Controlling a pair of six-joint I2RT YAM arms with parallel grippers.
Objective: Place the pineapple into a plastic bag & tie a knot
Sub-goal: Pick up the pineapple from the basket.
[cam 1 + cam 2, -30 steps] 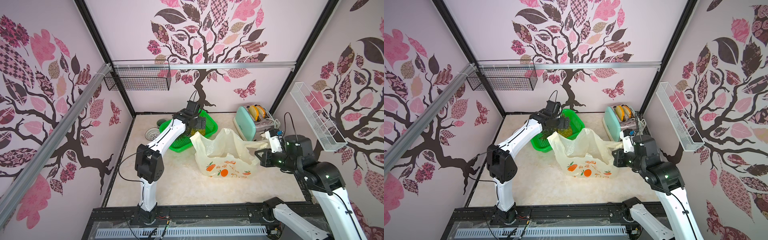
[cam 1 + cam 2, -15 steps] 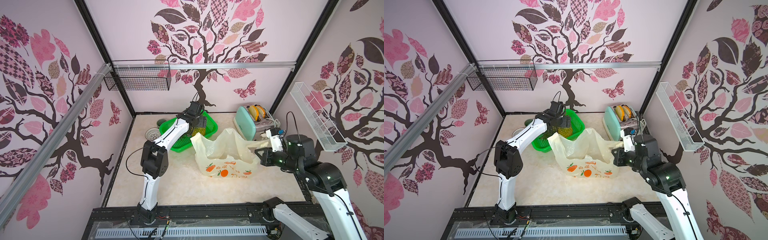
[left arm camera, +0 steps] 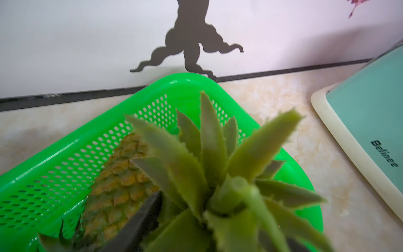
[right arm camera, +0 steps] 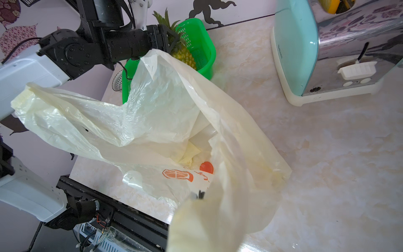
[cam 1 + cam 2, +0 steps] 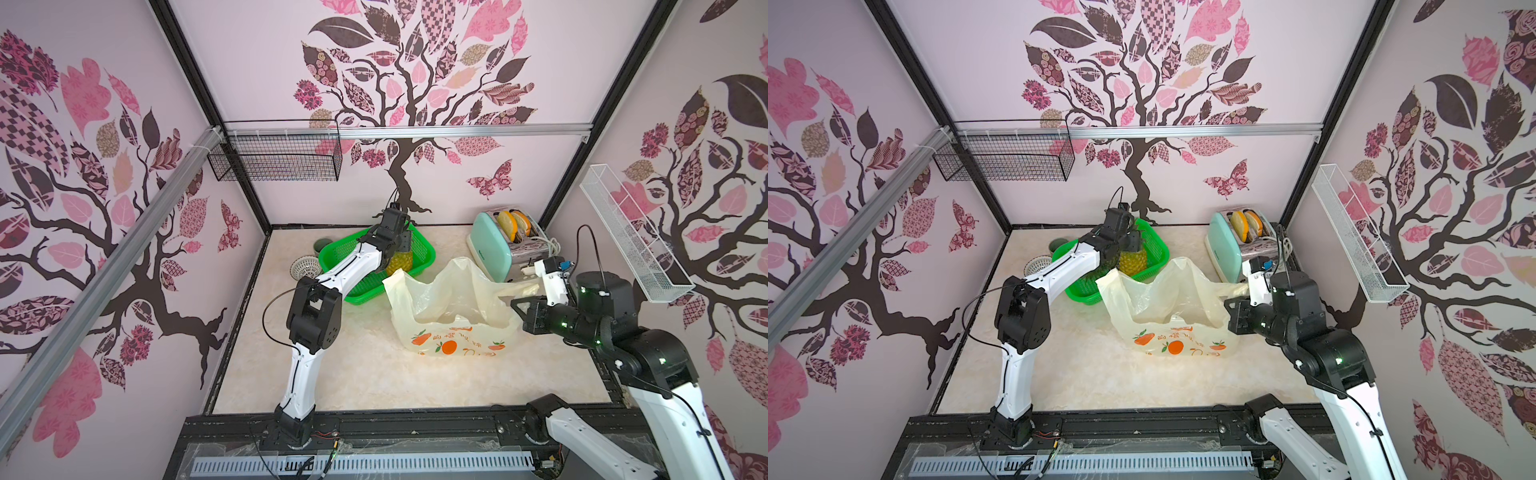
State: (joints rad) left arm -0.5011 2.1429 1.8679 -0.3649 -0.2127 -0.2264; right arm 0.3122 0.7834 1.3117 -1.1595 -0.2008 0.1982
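Note:
The pineapple (image 5: 400, 261) (image 5: 1133, 262) leans in a green basket (image 5: 332, 253) at the back of the table. My left gripper (image 5: 401, 239) (image 3: 209, 203) has its jaws round the leafy crown; one black finger (image 3: 141, 218) presses the leaves, the other is hidden by them. In front of the basket stands the plastic bag (image 5: 449, 307) (image 4: 152, 109), pale yellow with orange fruit print and its mouth gaping upward. My right gripper (image 5: 518, 302) (image 4: 199, 195) is shut on the bag's right handle loop and holds it up. The plastic hides its jaws in the right wrist view.
A mint-green toaster (image 5: 490, 249) with bread in its slots stands at the back right, close to the bag. A small white strainer (image 5: 305, 266) and a dark cup (image 5: 324, 244) sit left of the basket. Wire racks hang on the back wall (image 5: 278, 162) and right wall (image 5: 631, 241).
My left arm reached further over the basket and its jaws came in round the pineapple's crown. The right gripper kept its hold on the bag handle, almost still.

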